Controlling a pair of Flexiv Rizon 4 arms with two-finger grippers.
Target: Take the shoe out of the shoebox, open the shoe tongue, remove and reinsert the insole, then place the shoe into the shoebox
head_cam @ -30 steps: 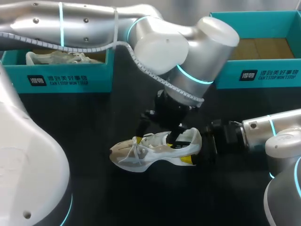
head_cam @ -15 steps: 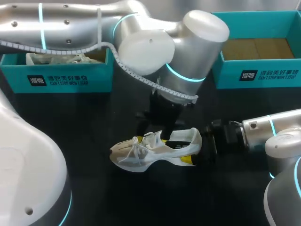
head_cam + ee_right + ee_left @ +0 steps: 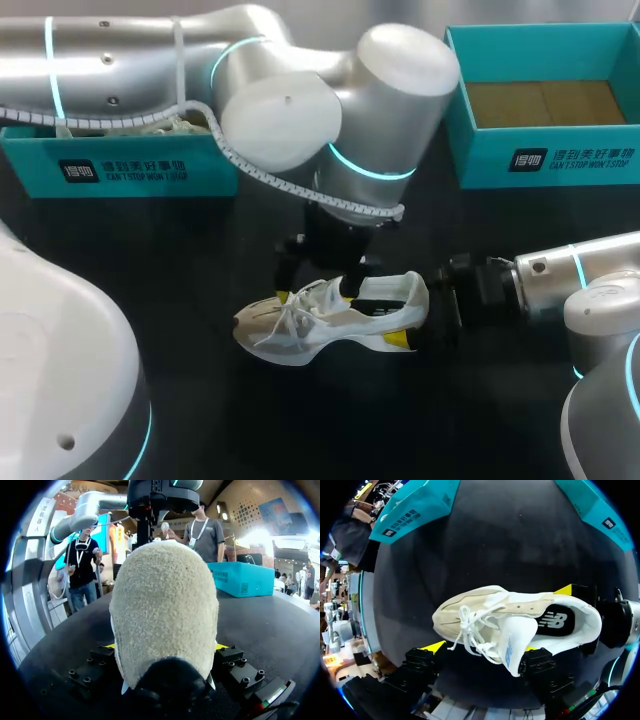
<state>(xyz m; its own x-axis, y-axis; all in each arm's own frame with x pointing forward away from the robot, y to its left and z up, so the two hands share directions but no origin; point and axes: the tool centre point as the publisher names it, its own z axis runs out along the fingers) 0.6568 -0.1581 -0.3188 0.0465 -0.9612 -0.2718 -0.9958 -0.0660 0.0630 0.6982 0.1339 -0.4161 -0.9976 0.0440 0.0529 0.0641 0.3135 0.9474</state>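
Note:
A white and beige shoe (image 3: pixel 320 318) lies on its sole on the black table, toe to the left. My left gripper (image 3: pixel 315 295) hangs just above its laces, fingers spread wide. In the left wrist view the left gripper (image 3: pixel 482 649) straddles the shoe (image 3: pixel 470 617); the white tongue (image 3: pixel 512 640) is folded out and leans on one finger. The black insole (image 3: pixel 555 621) shows in the opening. My right gripper (image 3: pixel 410 312) clamps the heel from both sides. In the right wrist view the beige heel (image 3: pixel 165 610) fills the gap of that gripper (image 3: pixel 164 646).
A teal shoebox (image 3: pixel 120 165) at the back left holds another shoe (image 3: pixel 150 125). A second teal shoebox (image 3: pixel 540 150) at the back right shows a bare brown bottom. My left arm spans the table's middle above the shoe.
My left gripper has slid slightly left along the shoe, still over the laces. The shoe and my right arm have stayed put.

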